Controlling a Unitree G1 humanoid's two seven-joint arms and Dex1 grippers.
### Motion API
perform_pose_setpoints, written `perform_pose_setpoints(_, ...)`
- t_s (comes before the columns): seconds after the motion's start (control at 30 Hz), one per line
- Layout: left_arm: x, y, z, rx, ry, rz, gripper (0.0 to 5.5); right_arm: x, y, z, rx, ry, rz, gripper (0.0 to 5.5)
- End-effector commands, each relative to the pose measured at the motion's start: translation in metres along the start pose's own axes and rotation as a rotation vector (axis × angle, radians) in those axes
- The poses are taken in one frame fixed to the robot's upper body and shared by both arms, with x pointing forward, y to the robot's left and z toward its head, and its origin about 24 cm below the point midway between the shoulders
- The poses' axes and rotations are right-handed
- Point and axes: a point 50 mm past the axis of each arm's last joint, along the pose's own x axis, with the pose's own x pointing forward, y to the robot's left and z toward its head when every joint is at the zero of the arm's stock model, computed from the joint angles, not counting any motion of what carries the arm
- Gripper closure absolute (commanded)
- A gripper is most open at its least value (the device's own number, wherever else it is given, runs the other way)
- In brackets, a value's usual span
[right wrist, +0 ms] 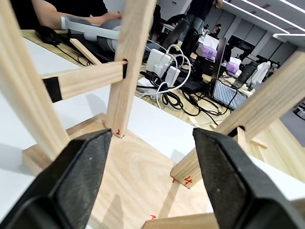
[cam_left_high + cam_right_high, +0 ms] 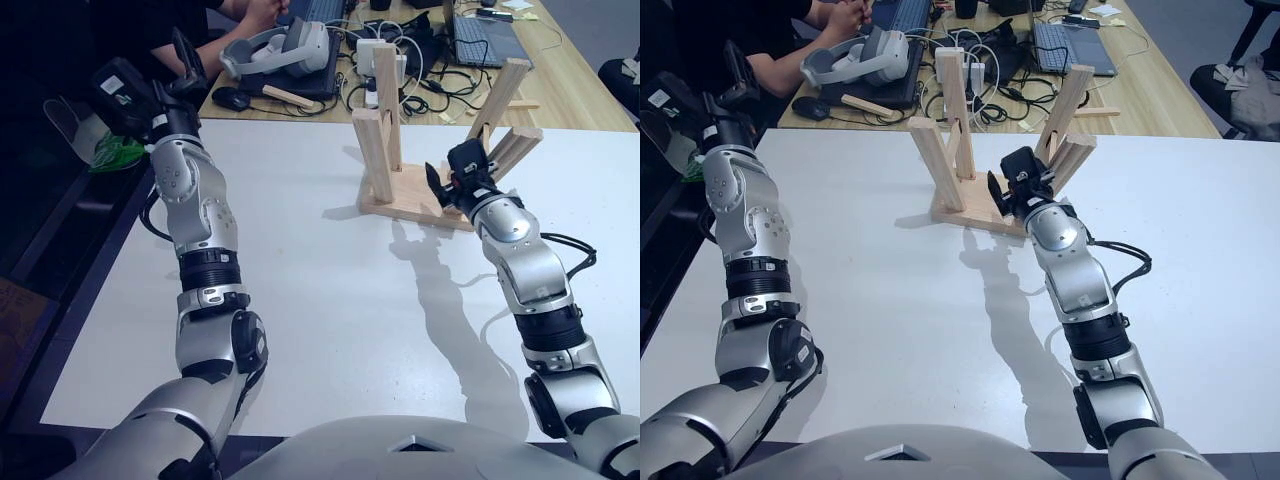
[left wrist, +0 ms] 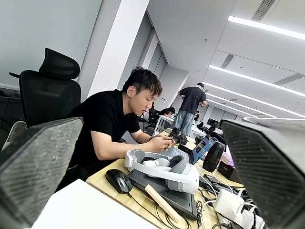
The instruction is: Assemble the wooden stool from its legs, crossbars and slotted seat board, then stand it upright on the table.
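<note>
half-built stool (image 2: 392, 150) sat upside down on the desk (image 2: 300, 300), seat board (image 2: 400, 207) flat, two legs (image 2: 503, 100) leaning, not yet turned upright. right hand (image 2: 452, 185) was open at the board; left hand (image 2: 182, 62) open, raised apart.

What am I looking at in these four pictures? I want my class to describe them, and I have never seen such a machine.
This is a humanoid robot with two metal arms, each ending in a two-fingered gripper. The two wide pictures come from cameras in its head, looking down over its arms. The other two come from a camera on each wrist; the dark shapes at their edges are gripper fingers. On the white table lies a pale wooden seat board with wooden legs sticking up from it, some leaning: a stool being built upside down. A wooden crossbar joins two legs. The right gripper is open beside the board, holding nothing. The left gripper, also open and empty, is raised near the table's far left corner.
</note>
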Motion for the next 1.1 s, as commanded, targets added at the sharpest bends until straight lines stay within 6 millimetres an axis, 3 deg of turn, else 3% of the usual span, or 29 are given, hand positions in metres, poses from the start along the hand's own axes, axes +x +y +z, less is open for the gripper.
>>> perform_pose_setpoints(0.03,-0.005,-0.006,-0.005,-0.003,0.029,-0.012,0.10,0.020,0.001,0.020,0.091,-0.050,0.018,2.37)
perform_pose_setpoints(0.17,-0.010,-0.015,-0.010,-0.021,0.050,-0.032,0.10,0.046,0.026,0.024,0.155,-0.010,0.171,2.37)
perform_pose_setpoints(0.27,-0.012,-0.021,-0.013,-0.030,0.063,-0.046,0.10,0.054,0.045,0.018,0.185,0.018,0.265,2.37)
perform_pose_setpoints(0.5,-0.013,-0.017,-0.014,-0.026,0.074,-0.044,0.10,0.037,0.080,0.019,0.260,-0.025,0.528,2.37)
perform_pose_setpoints(0.73,-0.013,-0.013,-0.013,0.023,0.068,-0.035,0.10,0.020,0.081,0.032,0.256,-0.103,0.617,2.37)
perform_pose_setpoints(0.83,-0.019,0.008,-0.020,0.151,0.134,0.020,0.10,-0.006,0.072,0.033,0.278,-0.135,0.755,2.37)
perform_pose_setpoints(0.97,-0.050,0.033,-0.061,0.261,0.465,0.013,0.10,-0.063,0.048,-0.011,0.185,0.112,0.939,2.37)
perform_pose_setpoints(1.03,-0.069,0.033,-0.077,0.245,0.628,-0.051,0.47,-0.086,0.033,-0.031,0.136,0.266,0.954,2.34)
perform_pose_setpoints(1.1,-0.090,0.029,-0.091,0.235,0.776,-0.137,0.90,-0.104,0.013,-0.045,0.119,0.381,0.874,2.72)
